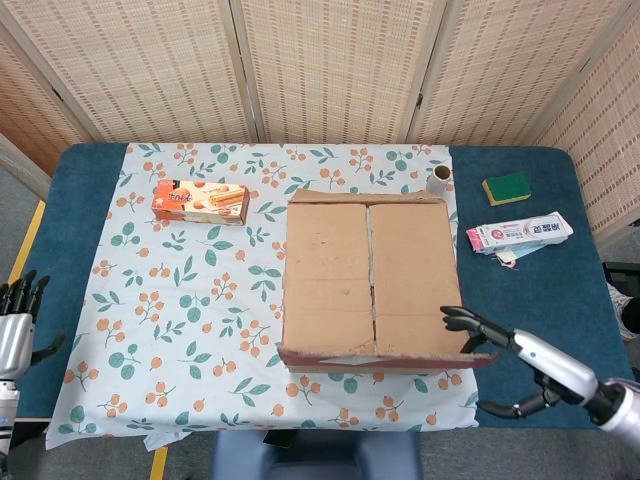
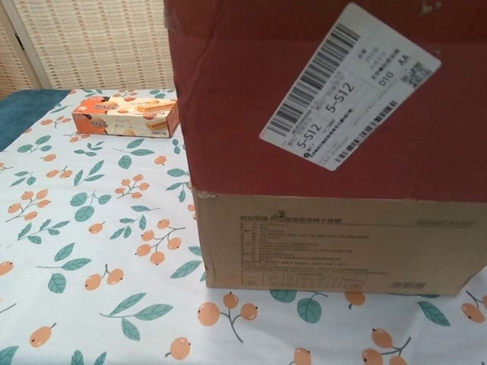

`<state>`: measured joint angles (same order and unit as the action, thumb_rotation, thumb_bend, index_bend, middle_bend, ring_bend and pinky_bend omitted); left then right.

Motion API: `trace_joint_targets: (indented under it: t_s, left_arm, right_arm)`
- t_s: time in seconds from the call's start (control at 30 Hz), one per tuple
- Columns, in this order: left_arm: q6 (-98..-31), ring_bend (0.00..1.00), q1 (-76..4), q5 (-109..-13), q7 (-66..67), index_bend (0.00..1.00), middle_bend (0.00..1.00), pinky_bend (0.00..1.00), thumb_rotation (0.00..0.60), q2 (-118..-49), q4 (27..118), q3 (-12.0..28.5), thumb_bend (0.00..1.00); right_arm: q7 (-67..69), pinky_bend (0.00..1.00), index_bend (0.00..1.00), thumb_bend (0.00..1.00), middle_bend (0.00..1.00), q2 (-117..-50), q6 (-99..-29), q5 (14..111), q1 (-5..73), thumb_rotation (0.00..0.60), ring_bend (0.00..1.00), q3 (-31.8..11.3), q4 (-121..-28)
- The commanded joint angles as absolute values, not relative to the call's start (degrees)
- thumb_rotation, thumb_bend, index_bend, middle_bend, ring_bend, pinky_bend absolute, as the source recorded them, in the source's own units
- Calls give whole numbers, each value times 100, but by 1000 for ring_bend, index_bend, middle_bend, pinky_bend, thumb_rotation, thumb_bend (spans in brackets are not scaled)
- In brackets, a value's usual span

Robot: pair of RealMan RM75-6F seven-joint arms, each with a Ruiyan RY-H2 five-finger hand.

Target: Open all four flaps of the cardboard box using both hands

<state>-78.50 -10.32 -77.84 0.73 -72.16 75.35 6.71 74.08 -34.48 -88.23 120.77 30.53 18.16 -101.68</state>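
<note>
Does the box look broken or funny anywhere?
A little. The cardboard box has a ragged, torn-looking near left corner. Its red flap stands straight up at the near edge, lifted beside the right hand, so it blocks the upper right part of the chest view. Nothing looks spilled.

Bright even indoor light, soft shadows, no glare, both views sharp.
</note>
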Motion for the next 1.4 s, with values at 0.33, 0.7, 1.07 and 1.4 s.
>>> trace_joint_targets:
  t_s: [0.33,0.7,1.07,1.4]
  left_arm:
    - [-8059,49,-1023,-8059,97,0,0,0,600,-7191,7681,583,335]
    - [-8491,88,-940,-8511,-465,0,0,0,600,-7103,7634,500,335]
    - [-8517,19,-824,-8390,-743,0,13,0,600,-6911,7757,513,335]
    - [-8510,0,-798,-8347,-970,0,19,0,600,-6844,7745,546,335]
  right_arm:
    - [6483,352,60,346,1,-3322,-9524,12892,2032,600,108,2295,-10371]
    - [3979,89,397,346,28,-4316,-8286,11715,2396,600,67,1034,-11024]
    - [1702,3,531,346,36,-5120,-6684,10389,3257,600,26,-167,-11030]
    - [-317,0,582,346,17,-5677,-5498,9132,4038,410,0,-952,-10750]
